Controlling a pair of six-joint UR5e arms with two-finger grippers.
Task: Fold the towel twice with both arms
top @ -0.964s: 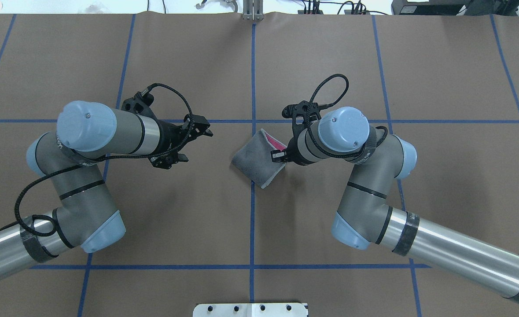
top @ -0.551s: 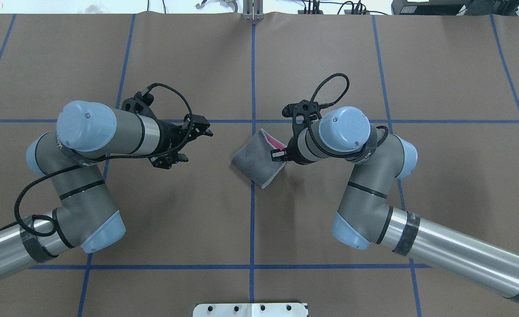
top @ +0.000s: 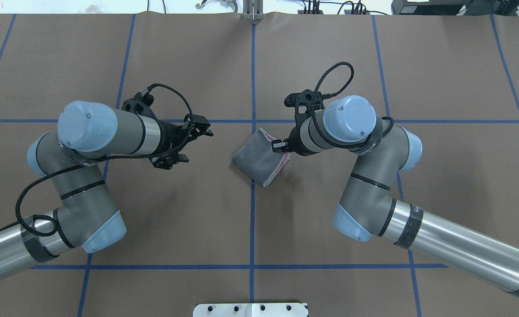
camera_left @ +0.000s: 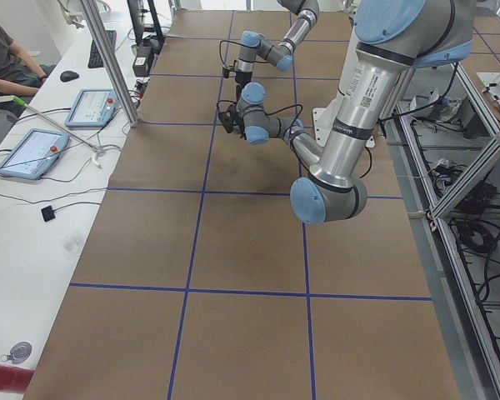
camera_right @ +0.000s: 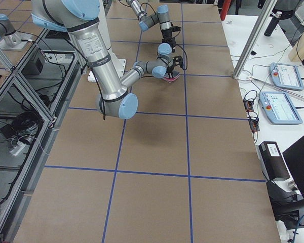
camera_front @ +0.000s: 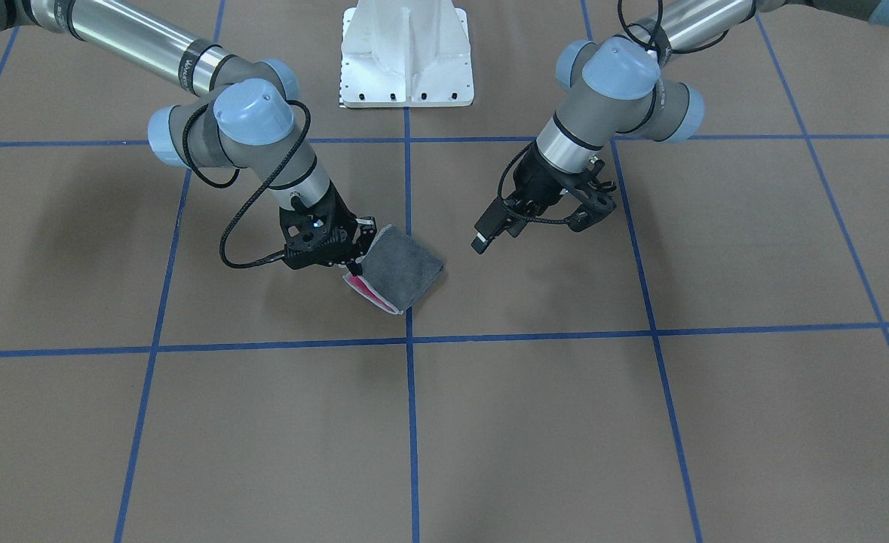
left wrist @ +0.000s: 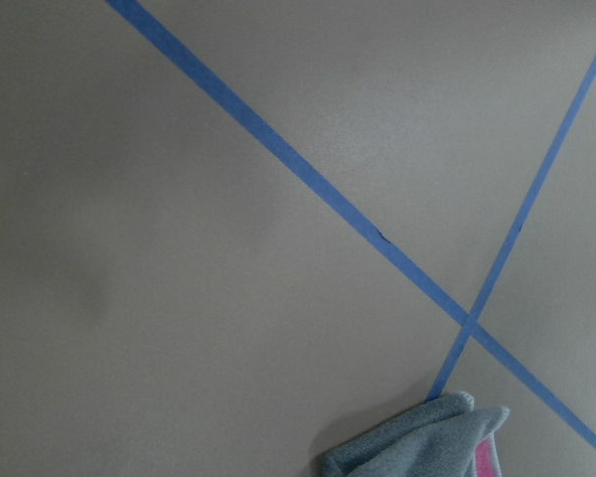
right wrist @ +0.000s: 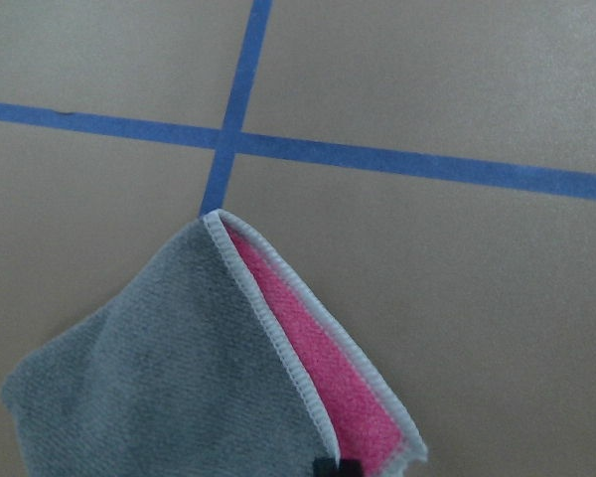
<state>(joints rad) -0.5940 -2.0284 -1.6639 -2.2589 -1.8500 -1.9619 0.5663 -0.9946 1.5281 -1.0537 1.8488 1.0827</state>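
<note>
right arm (top: 349, 124) tipped down, right jaws right at towel (top: 258, 155) edge, one tip touching pink corner. pinching or only resting there? can't tell tbh. my guess: it's there to lay last fold flat. towel sits under those jaws on surface (top: 250, 220): small folded packet, grey face up, pink strip peeking at light hem, looks about folded. left arm (top: 87, 127) hangs well apart from towel, left jaws wide, holding nothing, probably out of way on purpose.
</note>
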